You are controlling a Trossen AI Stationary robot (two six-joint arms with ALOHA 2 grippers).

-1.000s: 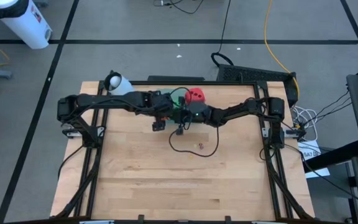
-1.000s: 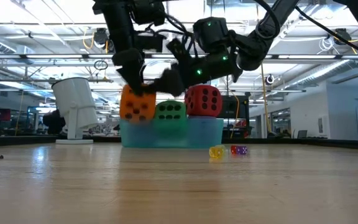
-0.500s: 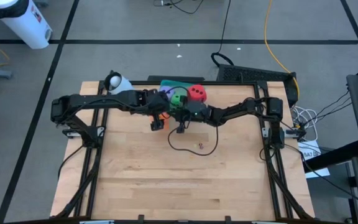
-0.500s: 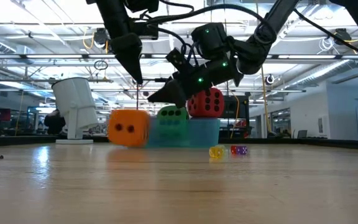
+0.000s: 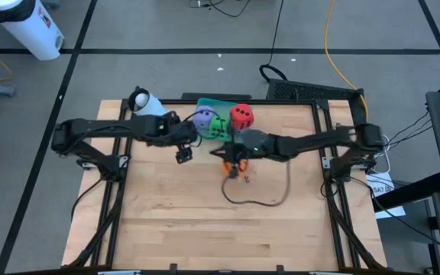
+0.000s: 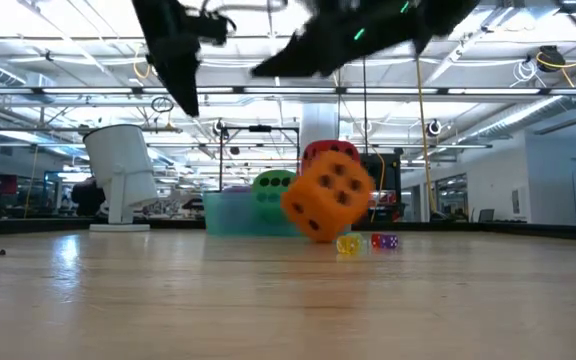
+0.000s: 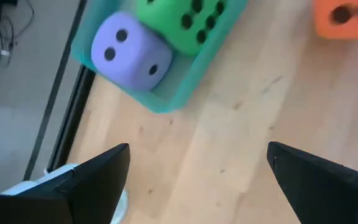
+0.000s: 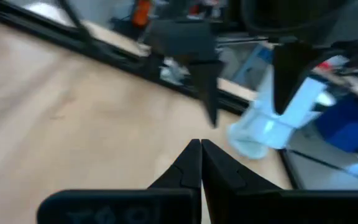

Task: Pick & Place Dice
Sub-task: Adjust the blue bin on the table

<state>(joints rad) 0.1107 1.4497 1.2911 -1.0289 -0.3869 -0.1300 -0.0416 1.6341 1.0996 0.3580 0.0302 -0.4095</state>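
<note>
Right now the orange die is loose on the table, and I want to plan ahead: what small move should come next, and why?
Probably bring the open left hand over the orange die. That die lies on the wood outside the teal tray, which holds the green die and purple die. The right hand is shut.

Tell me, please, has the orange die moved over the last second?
Yes: the orange die left the teal tray's left end and now sits tilted at its right.

We've got a teal tray (image 5: 205,102) at the bench's (image 5: 205,221) far edge, a white jug (image 6: 123,172) at its far left corner, and a black cable (image 5: 262,200) looping across the wood.
</note>
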